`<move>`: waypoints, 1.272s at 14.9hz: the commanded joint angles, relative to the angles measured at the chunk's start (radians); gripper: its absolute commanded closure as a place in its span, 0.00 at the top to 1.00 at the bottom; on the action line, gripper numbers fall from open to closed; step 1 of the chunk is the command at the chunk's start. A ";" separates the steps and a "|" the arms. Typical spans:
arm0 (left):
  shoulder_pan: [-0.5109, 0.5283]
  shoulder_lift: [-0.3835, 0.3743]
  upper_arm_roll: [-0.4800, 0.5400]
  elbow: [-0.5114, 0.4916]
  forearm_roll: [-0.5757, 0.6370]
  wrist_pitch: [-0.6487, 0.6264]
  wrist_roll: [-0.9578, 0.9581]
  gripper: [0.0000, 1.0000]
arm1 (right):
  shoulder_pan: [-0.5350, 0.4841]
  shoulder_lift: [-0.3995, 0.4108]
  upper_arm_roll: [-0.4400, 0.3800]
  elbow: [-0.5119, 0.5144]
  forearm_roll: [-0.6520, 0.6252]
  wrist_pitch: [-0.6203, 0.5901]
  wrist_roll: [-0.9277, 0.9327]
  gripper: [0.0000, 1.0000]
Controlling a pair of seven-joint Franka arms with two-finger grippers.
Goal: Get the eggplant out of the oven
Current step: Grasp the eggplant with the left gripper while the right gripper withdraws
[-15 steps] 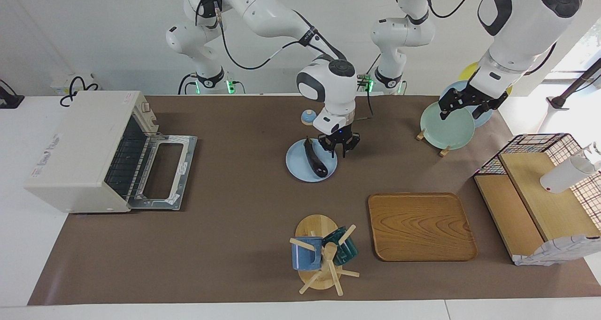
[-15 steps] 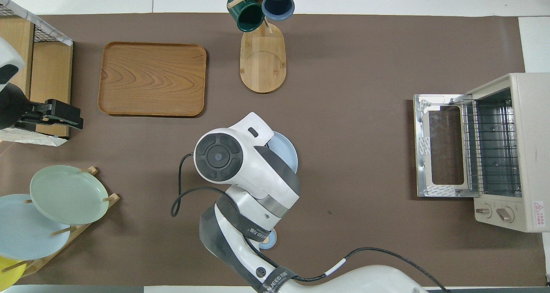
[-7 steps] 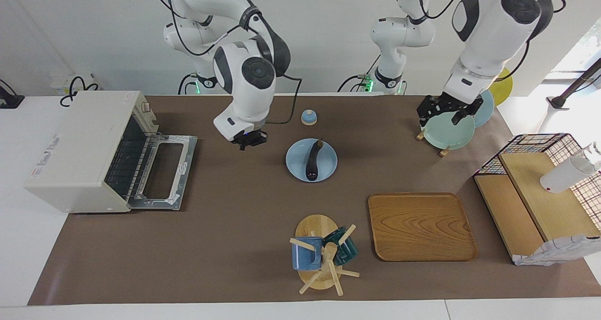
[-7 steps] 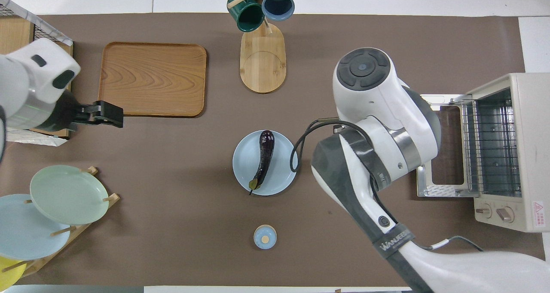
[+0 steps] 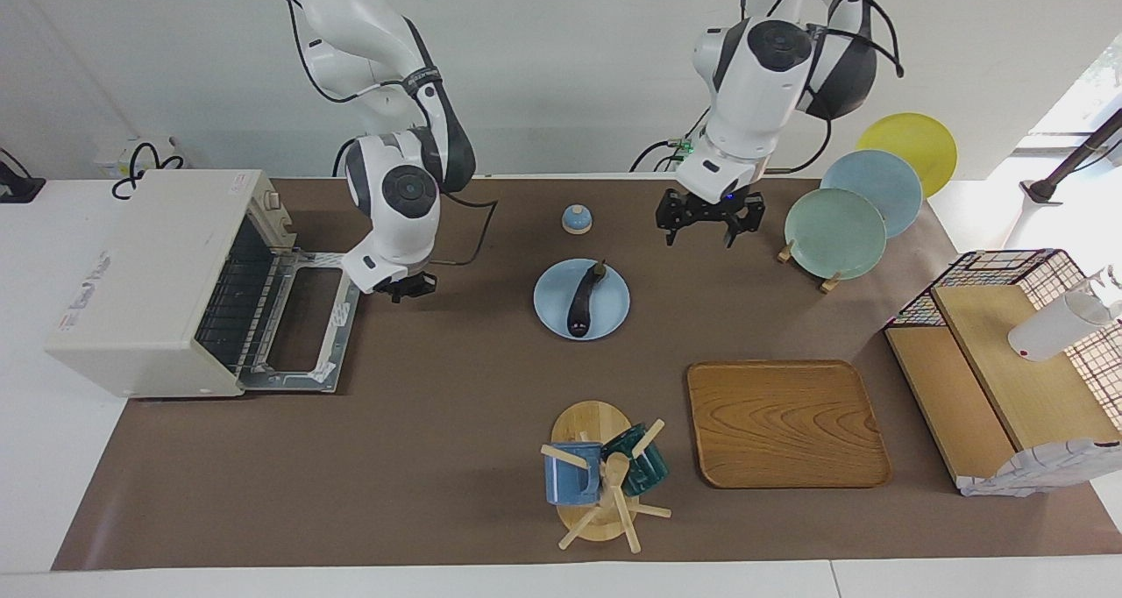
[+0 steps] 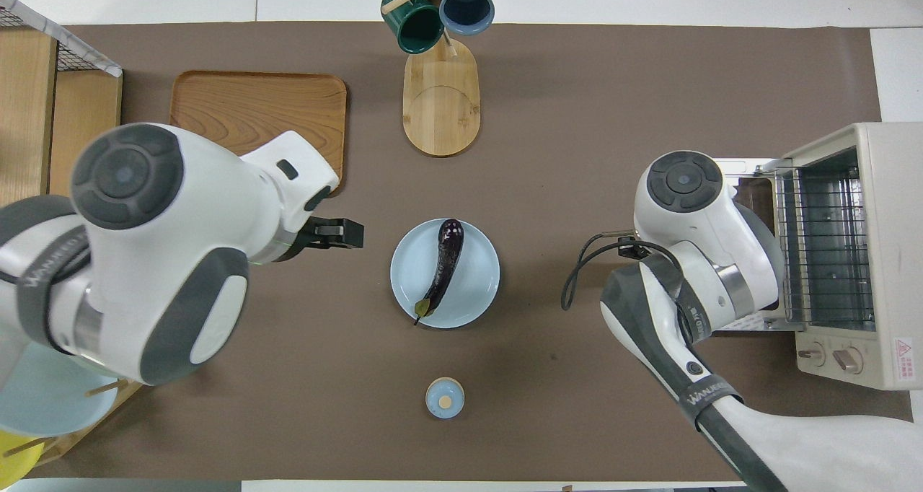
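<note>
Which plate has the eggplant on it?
The light blue plate lying flat mid-table holds the eggplant. The green plate, the other blue plate and the yellow plate stand empty in the rack.

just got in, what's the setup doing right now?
Neither arm is holding anything. The eggplant is out of the oven and lies on a light blue plate mid-table. The oven's door hangs open. The right tool is up beside that open door; the left tool, fingers open, is up over bare table between the eggplant's plate and the plate rack.
</note>
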 commanded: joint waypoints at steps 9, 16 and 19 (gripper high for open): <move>-0.284 0.234 0.018 -0.121 -0.095 0.444 -0.017 1.00 | -0.157 -0.021 0.014 -0.153 -0.025 0.281 -0.126 0.00; -0.282 0.289 0.021 -0.118 -0.093 0.487 -0.001 1.00 | -0.148 -0.020 0.014 -0.114 -0.169 0.210 -0.187 0.00; -0.284 0.298 0.021 -0.120 -0.093 0.485 -0.002 1.00 | -0.148 -0.032 0.017 -0.037 -0.190 0.095 -0.279 0.00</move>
